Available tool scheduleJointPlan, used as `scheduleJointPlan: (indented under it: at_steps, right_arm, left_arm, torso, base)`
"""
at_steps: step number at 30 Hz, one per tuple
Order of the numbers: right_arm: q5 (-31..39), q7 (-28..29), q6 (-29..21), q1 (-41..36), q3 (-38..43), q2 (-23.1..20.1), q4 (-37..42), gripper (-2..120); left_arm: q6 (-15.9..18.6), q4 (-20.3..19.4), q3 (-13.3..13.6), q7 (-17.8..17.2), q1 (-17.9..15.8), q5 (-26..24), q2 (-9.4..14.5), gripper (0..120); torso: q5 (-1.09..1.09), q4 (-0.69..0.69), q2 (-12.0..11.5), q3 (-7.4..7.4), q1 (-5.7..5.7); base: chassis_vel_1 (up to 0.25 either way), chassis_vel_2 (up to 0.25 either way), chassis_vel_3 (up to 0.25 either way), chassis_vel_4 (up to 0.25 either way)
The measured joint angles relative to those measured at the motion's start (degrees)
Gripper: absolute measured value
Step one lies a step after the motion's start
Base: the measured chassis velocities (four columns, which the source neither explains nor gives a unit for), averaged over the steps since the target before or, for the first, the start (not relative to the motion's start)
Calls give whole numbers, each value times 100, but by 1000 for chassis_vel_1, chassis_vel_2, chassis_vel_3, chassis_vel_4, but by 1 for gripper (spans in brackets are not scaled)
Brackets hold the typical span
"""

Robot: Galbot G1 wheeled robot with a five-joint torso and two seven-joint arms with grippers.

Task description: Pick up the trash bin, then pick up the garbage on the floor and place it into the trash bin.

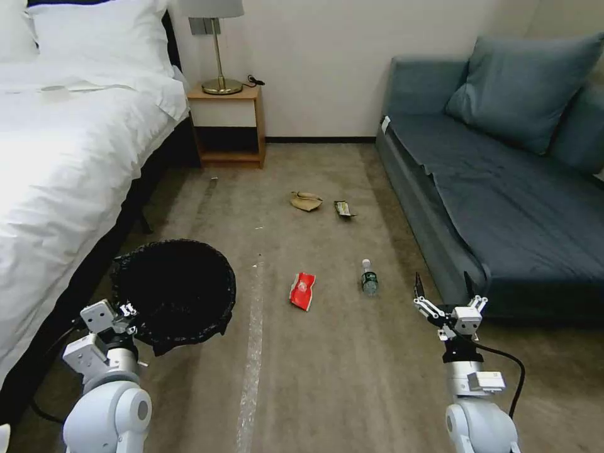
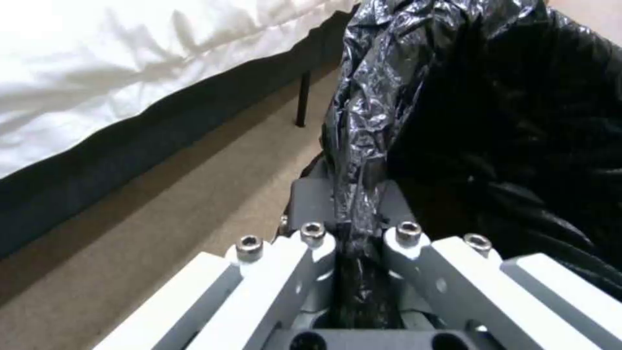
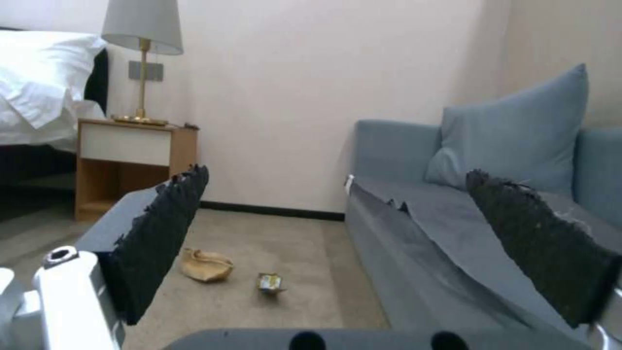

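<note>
Already, at the lower left of the head view, the left gripper (image 1: 126, 314) is pinching the near rim of the trash bin (image 1: 176, 292), and its wrist view is showing the jaws closed on a fold of the black bag (image 2: 363, 160) draped over that rim. The bin's mouth is facing up beside the bed (image 1: 63, 157); whether its base is touching the carpet (image 1: 327, 377) cannot be told.

At the lower right, the right gripper (image 1: 443, 302) is hanging above the carpet with its fingers (image 3: 162, 228) spread wide and nothing between them, close to the front edge of the sofa (image 1: 503, 207).

Moving outward, the red packet (image 1: 302, 290) and the small bottle (image 1: 369, 278) are lying in the middle of the frame, between the bin and the right gripper, the bottle the closer of the two to that gripper. Farther up, near the centre, the crumpled paper (image 1: 306, 201) and the dark wrapper (image 1: 343, 209) are sitting side by side, well apart from the nearer pair, with the nightstand (image 1: 229, 123) beyond at the upper left.

Judging from this, the bin pickup looks done and the collecting is beginning. Doing it well probably means keeping the bin level and its mouth open, taking the nearest piece first, and coming down with the fingers straddling the bottle across its width, since a round bottle could roll away if nudged.
</note>
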Motion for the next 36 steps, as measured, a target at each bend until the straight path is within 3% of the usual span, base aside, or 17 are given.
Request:
scheduleJointPlan:
  at_steps: [36]
  right_arm:
    - [17, -67, 52, 25, 40, -15, -82, 100]
  left_arm:
    - [-61, 18, 7, 16, 16, 28, -15, 3]
  torso:
    - [-1, 0, 0, 0, 0]
  base:
    - [-102, 107, 108, -107]
